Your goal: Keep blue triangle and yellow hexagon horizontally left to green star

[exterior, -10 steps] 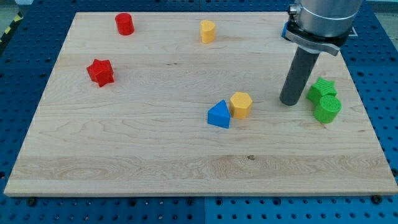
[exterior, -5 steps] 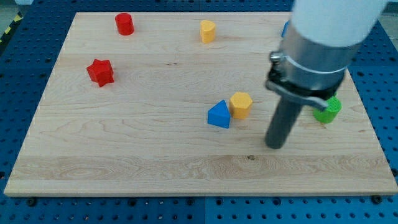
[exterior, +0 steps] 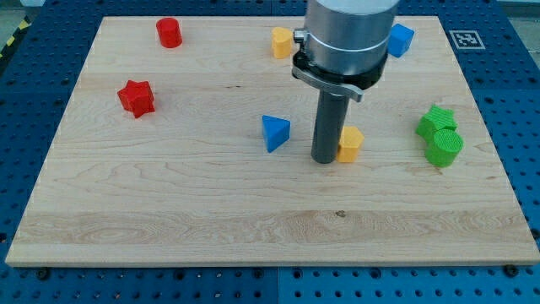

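My tip (exterior: pixel 325 160): bare dark rod end, no jaws, on wooden board (exterior: pixel 169 211). Yellow hexagon block (exterior: pixel 350 143): touching tip's right. Blue triangle block (exterior: pixel 274 133): near, left of tip. Green star block (exterior: pixel 436 122): well apart, right.

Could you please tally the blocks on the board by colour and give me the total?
Red: 2, cylinder and star
Yellow: 2, one at top, hexagon beside my tip
Blue: 2, triangle and block
Green: 2, star and round block
Total: 8
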`<action>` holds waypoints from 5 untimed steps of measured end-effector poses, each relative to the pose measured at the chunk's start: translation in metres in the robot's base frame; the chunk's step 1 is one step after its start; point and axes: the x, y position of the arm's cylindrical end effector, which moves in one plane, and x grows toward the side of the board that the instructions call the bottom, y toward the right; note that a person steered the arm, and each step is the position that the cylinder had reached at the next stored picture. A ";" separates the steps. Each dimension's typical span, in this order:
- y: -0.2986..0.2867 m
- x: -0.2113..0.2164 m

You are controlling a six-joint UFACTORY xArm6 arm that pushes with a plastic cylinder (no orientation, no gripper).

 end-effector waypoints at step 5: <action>0.020 -0.059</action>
